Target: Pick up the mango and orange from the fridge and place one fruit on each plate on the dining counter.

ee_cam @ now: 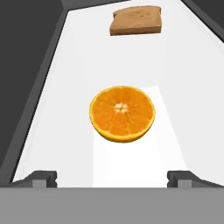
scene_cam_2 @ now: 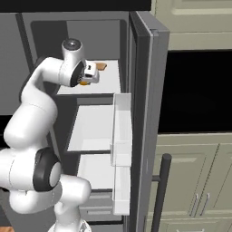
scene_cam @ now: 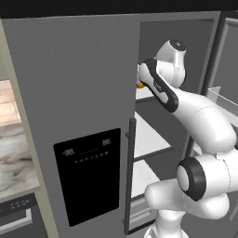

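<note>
The orange lies on a white upper shelf of the fridge, showing a round bright face with segments. My gripper is open just in front of it, one fingertip to each side and clear of the fruit. From the right base view, the hand reaches into the top shelf with a bit of the orange beneath it. A sliver of the orange peeks past the door edge in the left base view. The mango, the plates and the dining counter are out of view.
A slice of bread lies farther back on the same shelf. The right fridge door stands open with white door bins. The closed left door carries a black dispenser panel and a long handle. Cabinets stand to the right.
</note>
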Tool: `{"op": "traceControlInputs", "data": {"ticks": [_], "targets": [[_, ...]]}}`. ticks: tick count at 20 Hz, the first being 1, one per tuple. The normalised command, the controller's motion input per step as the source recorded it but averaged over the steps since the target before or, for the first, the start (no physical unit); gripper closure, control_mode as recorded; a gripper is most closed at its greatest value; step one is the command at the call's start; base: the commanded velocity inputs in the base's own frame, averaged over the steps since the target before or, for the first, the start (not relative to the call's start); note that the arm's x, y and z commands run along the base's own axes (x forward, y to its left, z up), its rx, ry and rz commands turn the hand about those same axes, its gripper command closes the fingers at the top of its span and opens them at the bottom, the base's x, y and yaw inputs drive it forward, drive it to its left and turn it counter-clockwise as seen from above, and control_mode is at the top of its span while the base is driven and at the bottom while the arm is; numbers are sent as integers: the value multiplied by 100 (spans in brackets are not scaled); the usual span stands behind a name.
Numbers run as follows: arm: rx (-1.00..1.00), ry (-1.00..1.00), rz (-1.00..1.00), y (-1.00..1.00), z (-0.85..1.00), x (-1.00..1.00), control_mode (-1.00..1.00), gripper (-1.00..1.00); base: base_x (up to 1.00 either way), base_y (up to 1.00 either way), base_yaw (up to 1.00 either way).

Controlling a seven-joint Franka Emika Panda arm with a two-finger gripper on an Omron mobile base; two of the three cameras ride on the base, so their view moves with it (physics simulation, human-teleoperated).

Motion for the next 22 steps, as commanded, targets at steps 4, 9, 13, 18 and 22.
{"op": "traceControlInputs", "data": {"ticks": [4, 9, 13, 18, 22], "targets": [[0, 1, 0, 0, -7, 31, -100, -100, 0, 0, 0], [0, 2, -1, 0, -7, 32, -100, -100, 0, 0, 0], [0, 2, -1, 1, -7, 30, -100, -100, 0, 0, 0], [0, 1, 0, 1, -9, 19, -100, -100, 0, 0, 0], [0, 0, 0, 4, -13, 0, -100, -100, 0, 0, 0]]}}
